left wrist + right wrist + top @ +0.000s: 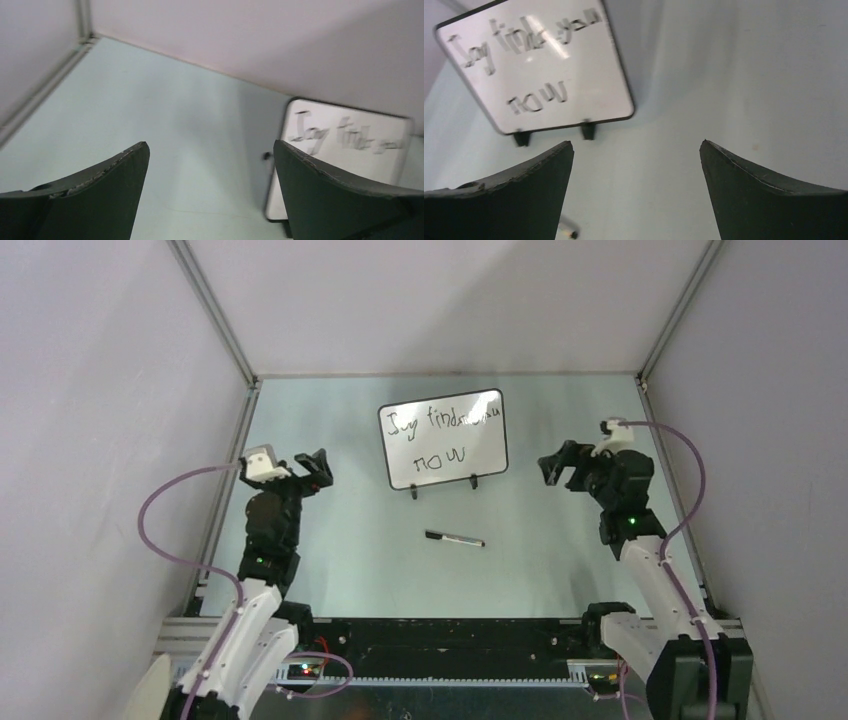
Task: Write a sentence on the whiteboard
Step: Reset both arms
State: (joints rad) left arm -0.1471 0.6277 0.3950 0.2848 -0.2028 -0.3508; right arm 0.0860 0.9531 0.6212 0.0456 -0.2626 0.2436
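Observation:
The whiteboard [460, 458] stands on its two black feet at the back middle of the table. The sentence [440, 423] is on it in black marker, two short lines starting "Joy finds". The board also shows in the left wrist view [372, 162] and the right wrist view [594, 95], with the whole sentence [519, 37] readable only in the right one. A marker pen [454, 538] lies on the table in front of the board. My left gripper [313, 467] is open and empty, left of the board. My right gripper [560, 466] is open and empty, right of the board.
Grey walls with aluminium corner posts [215, 310] enclose the pale green table [380, 570] on three sides. The tip of the pen shows at the bottom edge of the right wrist view [569, 232].

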